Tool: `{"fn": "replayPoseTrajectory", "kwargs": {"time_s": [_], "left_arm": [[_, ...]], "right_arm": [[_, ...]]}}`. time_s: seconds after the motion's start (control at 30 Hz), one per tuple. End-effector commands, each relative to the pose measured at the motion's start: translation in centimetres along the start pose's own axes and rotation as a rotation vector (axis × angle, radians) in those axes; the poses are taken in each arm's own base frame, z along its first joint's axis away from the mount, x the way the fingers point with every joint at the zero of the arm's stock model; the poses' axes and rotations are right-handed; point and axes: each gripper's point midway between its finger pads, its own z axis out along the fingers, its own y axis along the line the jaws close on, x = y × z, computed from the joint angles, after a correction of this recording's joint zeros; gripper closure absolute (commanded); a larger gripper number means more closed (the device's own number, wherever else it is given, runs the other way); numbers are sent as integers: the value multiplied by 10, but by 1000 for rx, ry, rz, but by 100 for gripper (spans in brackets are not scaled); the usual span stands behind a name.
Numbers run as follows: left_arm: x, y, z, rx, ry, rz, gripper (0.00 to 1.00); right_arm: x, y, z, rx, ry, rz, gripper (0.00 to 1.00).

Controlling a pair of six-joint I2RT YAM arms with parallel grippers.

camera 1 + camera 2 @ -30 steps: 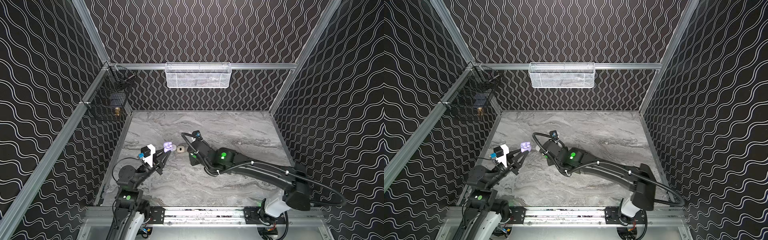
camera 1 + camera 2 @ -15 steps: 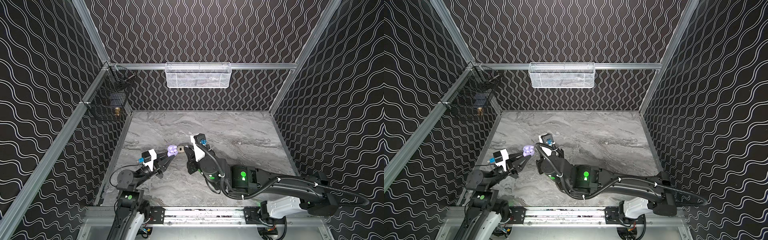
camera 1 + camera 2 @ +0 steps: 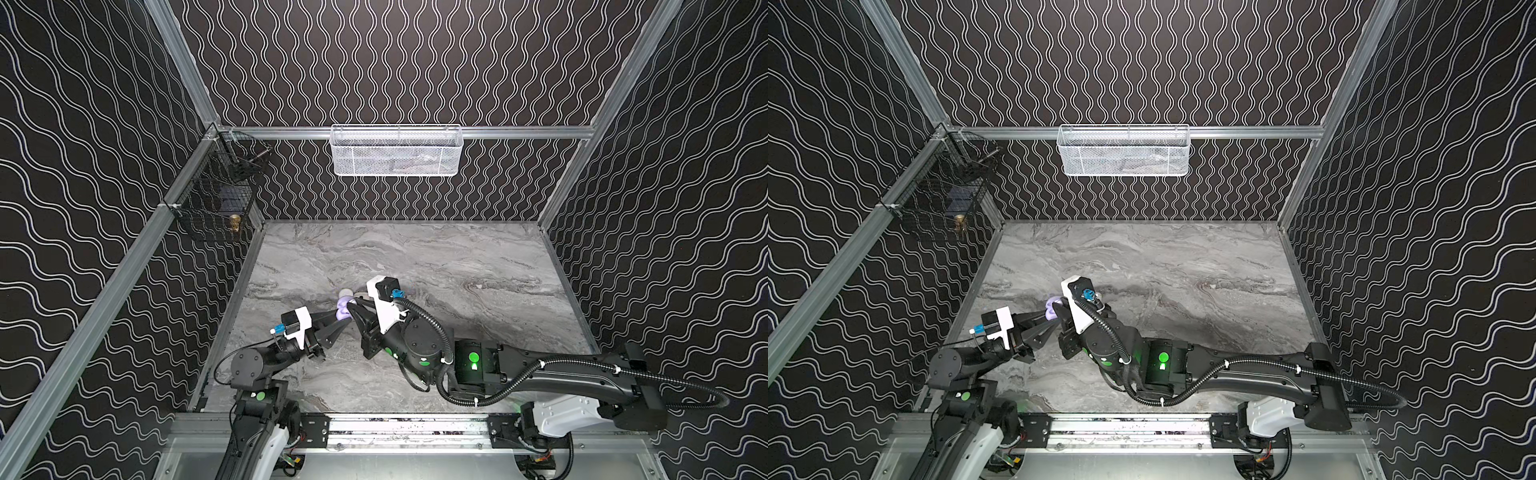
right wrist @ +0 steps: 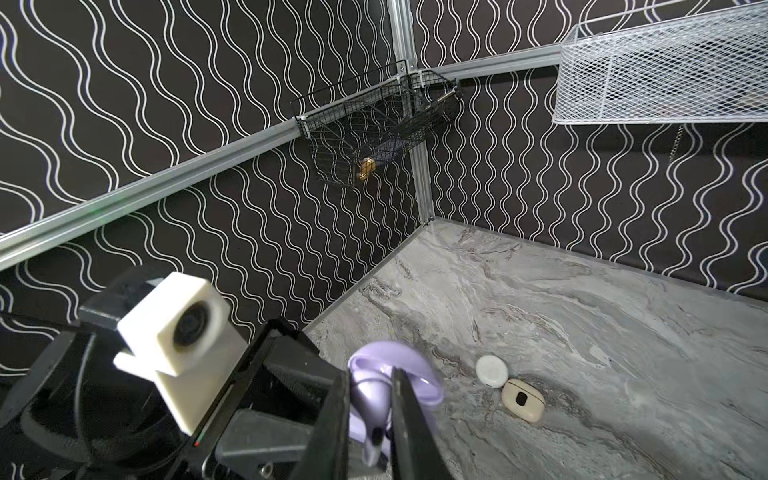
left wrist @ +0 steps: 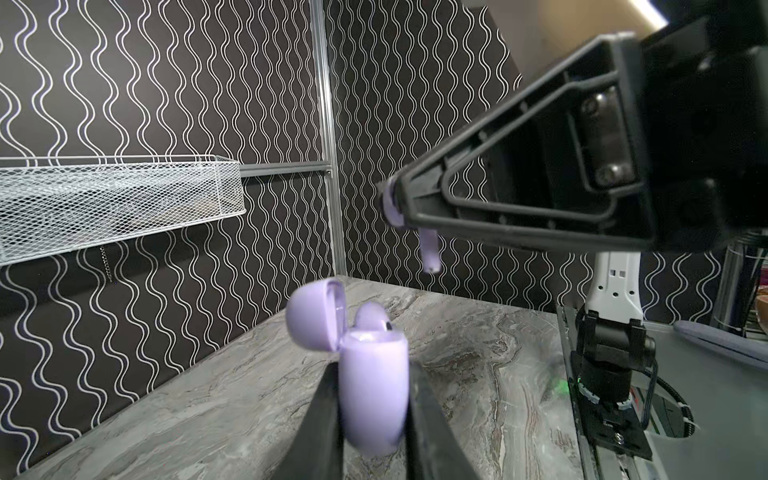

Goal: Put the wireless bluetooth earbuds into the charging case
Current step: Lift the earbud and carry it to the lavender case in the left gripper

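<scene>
A pale lavender charging case (image 5: 374, 395) with its lid (image 5: 313, 316) swung open is held above the marble table, and my left gripper (image 5: 372, 370) is shut on its body. One lavender earbud (image 5: 370, 316) sits in the case. My right gripper (image 4: 370, 374) is shut on another lavender earbud (image 4: 370, 399), stem pointing down (image 5: 430, 249), just above and beside the open case. In both top views the case (image 3: 343, 309) (image 3: 1052, 309) shows between the left gripper (image 3: 338, 320) and the right gripper (image 3: 351, 305), left of the table's middle.
A cream case (image 4: 523, 400) and a round white piece (image 4: 491, 371) lie on the table (image 3: 457, 266) just behind the grippers. A white mesh basket (image 3: 397, 151) hangs on the back wall. A black wire basket (image 3: 216, 195) hangs in the back left corner.
The right arm has moved left toward the left gripper and its wrist has risen over the case. The left gripper has carried the case slightly nearer and to the right. Both stayed shut.
</scene>
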Motion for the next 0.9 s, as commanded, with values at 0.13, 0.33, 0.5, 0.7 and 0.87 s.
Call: {"fn": "replayPoseTrajectory", "kwargs": {"time_s": [0.13,0.33,0.5,0.7,0.87], "left_arm": [[-8,-7,-1,30,-28,23,100],[-9,-8,-1,31,-30,25,100],[-10,-9,-2,32,-32,28,100],[-10,-9,-2,32,-32,28,100],[-10,-9,-2,32,-33,29,100]], "right_arm": [[0,9,7,-32,-31,19,84],[5,8,12,-12,-26,5,84],[4,7,12,-4,-33,1,84],[-7,1,3,6,-70,21,85],[-12,-2,-2,1,-102,35,85]]}}
